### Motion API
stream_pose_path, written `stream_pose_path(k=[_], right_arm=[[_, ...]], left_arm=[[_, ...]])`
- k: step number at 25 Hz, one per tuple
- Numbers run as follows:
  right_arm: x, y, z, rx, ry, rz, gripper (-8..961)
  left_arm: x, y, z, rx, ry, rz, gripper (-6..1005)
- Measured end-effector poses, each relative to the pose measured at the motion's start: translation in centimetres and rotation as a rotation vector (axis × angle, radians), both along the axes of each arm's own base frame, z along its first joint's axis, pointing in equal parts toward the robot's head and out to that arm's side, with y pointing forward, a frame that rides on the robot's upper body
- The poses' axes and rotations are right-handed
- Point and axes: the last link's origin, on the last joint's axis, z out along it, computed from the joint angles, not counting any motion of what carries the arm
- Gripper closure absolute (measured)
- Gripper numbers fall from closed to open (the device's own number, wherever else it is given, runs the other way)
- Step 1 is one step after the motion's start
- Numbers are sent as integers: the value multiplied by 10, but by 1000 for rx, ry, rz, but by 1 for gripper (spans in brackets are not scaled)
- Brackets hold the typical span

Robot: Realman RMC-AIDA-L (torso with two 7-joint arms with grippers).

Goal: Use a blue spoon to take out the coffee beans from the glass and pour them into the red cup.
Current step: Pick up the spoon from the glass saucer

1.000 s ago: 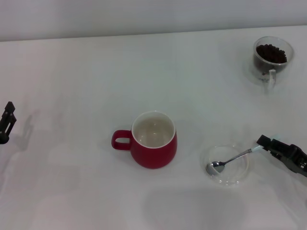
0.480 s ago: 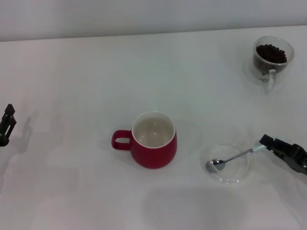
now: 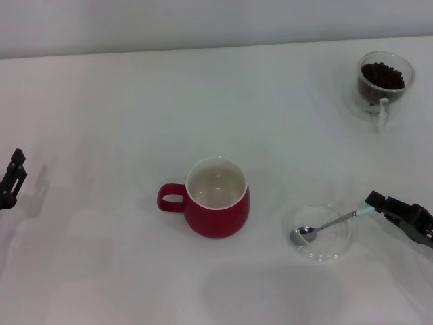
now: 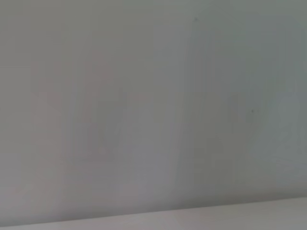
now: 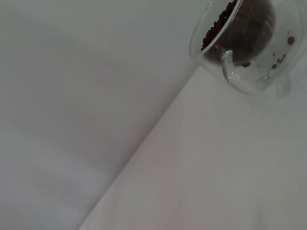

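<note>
your right gripper [image 3: 373, 202] sits at the pale handle end of the blue spoon [image 3: 328, 225], and it looks clamped on that tip, though the contact is small and hard to be sure of. the spoon's bowl rests inside a shallow clear dish [image 3: 336, 253] just right of the red cup [image 3: 217, 197].

to do this step well, make sure the grip is firm before you lift, raise the spoon straight up so the bowl clears the dish rim, and keep the bowl level and facing up for scooping.

the glass [image 3: 383, 84] with the coffee beans [image 3: 382, 74] stands well beyond the red cup, far to its right, so you carry the spoon away from the cup first.

your left gripper [image 3: 12, 177] is parked far left of the red cup; it is empty, but you cannot tell whether it is open or closed.
</note>
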Motion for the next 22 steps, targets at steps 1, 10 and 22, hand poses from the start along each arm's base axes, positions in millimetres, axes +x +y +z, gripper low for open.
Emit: stream_pose_path(k=[1,10,22], right_arm=[[0,0,0,0,1,2,784],[-2,2,5,17,13,20,787],[-1,9,24,68,19,35,805]], left_arm=[[0,0,0,0,-1,0,408],[1,0,0,0,-3,-2,408],[0,0,1,1,1,-1,408]])
